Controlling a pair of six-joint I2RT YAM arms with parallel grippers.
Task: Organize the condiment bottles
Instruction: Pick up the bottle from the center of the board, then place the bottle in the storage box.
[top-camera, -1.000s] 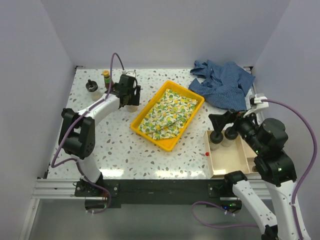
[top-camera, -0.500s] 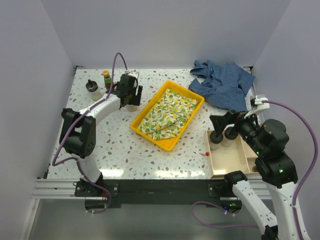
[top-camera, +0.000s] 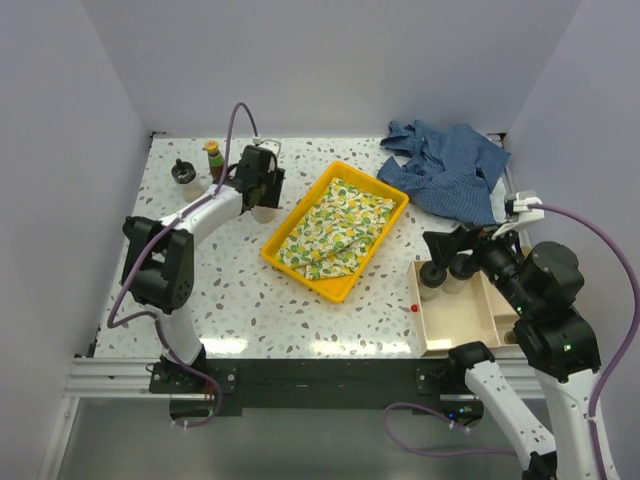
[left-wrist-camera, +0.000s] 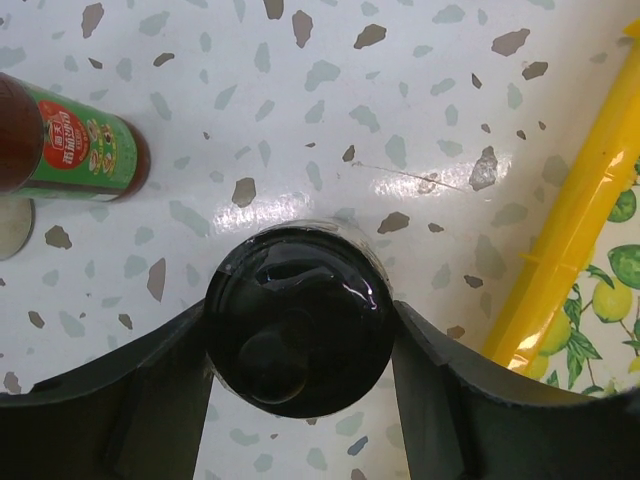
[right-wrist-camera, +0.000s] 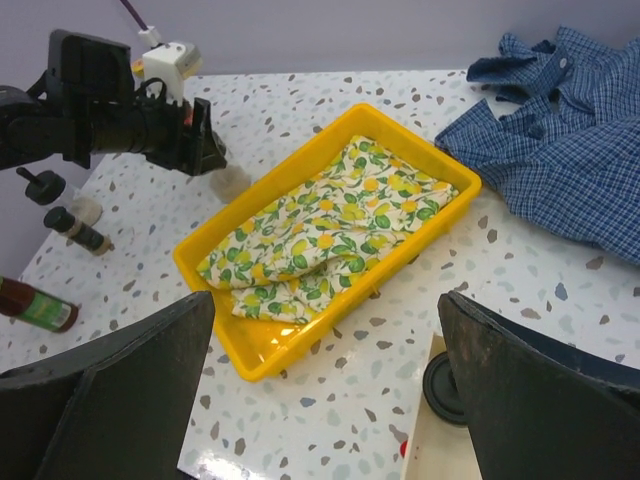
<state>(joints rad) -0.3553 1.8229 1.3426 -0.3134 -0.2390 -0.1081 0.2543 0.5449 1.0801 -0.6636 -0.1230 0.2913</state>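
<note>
A squat clear jar with a black lid (left-wrist-camera: 298, 318) stands on the speckled table just left of the yellow tray. My left gripper (left-wrist-camera: 298, 345) is shut on it, a finger pressing each side of the lid; from above, the gripper (top-camera: 262, 192) covers the jar. A red-brown, green-labelled bottle (top-camera: 213, 155) (left-wrist-camera: 75, 150) and a black-lidded jar (top-camera: 183, 172) stand to its left. Two black-lidded jars (top-camera: 432, 280) (top-camera: 460, 270) sit in the wooden box (top-camera: 470, 325). My right gripper (right-wrist-camera: 325, 330) hangs wide open and empty above the box's far end.
A yellow tray (top-camera: 290, 260) holding a lemon-print cloth (top-camera: 335, 225) lies mid-table. A crumpled blue checked shirt (top-camera: 450, 170) is at the back right. A small red object (top-camera: 413, 307) lies beside the box's left wall.
The left gripper's fingers have drawn in onto the black-lidded jar. The right arm has shifted very slightly and stays open.
</note>
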